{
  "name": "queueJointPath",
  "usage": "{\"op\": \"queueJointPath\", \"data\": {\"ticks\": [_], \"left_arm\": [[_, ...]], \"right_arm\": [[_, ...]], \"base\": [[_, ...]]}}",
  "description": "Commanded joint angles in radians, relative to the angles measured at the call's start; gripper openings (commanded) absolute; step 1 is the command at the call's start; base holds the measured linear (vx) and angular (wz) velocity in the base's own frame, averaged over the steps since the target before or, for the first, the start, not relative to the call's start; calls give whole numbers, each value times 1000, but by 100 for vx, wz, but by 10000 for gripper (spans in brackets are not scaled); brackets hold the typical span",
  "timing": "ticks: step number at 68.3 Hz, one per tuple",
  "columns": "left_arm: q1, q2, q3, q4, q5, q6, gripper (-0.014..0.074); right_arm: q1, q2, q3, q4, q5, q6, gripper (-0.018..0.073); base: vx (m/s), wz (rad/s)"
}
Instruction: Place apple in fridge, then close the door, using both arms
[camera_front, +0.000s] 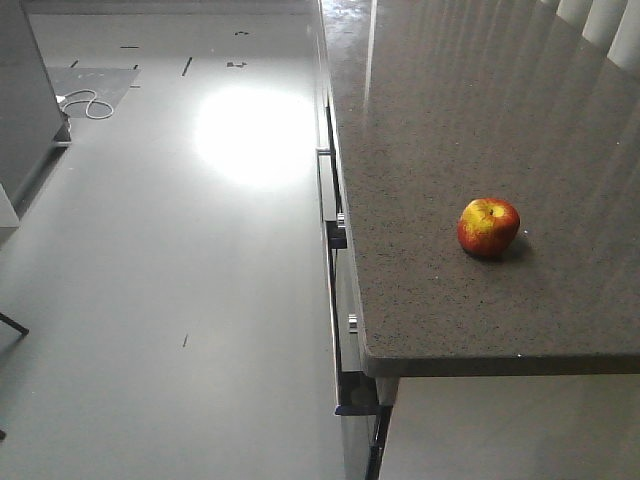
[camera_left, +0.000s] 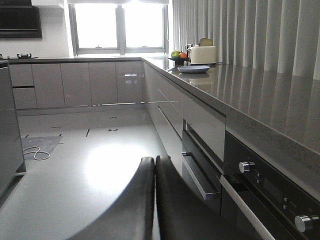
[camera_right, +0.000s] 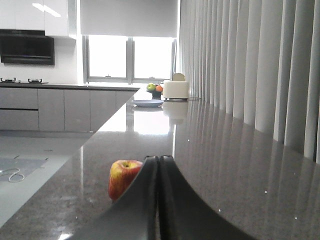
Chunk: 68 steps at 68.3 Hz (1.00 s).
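On the counter: the apple sits alone on the grey speckled stone top, stem dimple up, red with a yellow patch
Right gripper: fingers pressed together along their length with no gap, holding nothing
Apple from the right fingers: well beyond the tips, lower and to their left, resting on the stone; its right side is hidden behind the left finger, but it does not touch that finger
Left gripper: fingers flat against each other, gripping nothing
Ahead of the left fingers: glossy floor with a bright glare; well off to their left a looped white cable lies on a grey mat
Right of the left fingers: dark oven front with round knobs, close by
Far beyond the right fingers: a blue plate, a cream toaster and a bowl of green and orange fruit at the far end of the counter
Right of the right fingers: pale vertical blinds along the counter's back edge
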Motion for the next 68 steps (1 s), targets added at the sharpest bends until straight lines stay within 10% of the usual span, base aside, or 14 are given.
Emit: {"op": "queueJointPath", "data": {"ticks": [1, 40, 68], "left_arm": [[-4, -14, -17, -8, -71, -8, -6], [-4, -14, -17, -8, -71, -8, -6], [-4, -14, -17, -8, -71, -8, -6]], "right_arm": [[0, 21, -118, -5, -31, 3, -3], [0, 550, -772, -15, 807, -49, 48], [0, 868, -831, -7, 806, -49, 528]], "base": [[0, 0], [0, 0], [0, 0]]}}
